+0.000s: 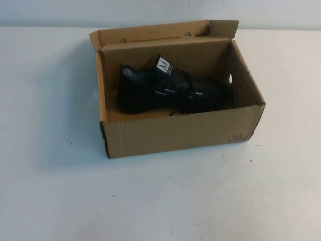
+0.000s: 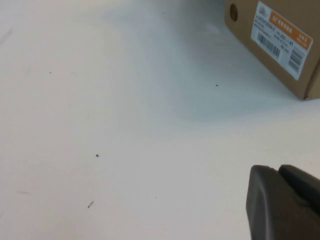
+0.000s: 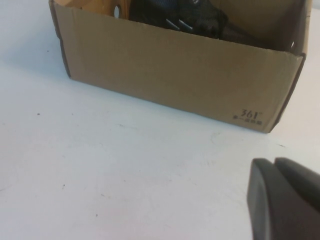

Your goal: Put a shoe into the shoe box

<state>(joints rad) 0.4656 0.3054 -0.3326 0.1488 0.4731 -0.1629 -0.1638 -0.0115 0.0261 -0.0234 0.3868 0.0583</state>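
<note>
The shoe (image 1: 168, 90) lies inside the open shoe box (image 1: 180, 133) on the white tabletop (image 1: 160, 201), lid flap upright behind. The left hand (image 2: 282, 202) and right hand (image 3: 285, 200) hover over bare tabletop near the box, both shut and holding nothing.

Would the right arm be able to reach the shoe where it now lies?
Probably yes, from above: the shoe lies in the open shoe box, lid back. The right gripper faces its front wall; the left gripper is parked aside.
</note>
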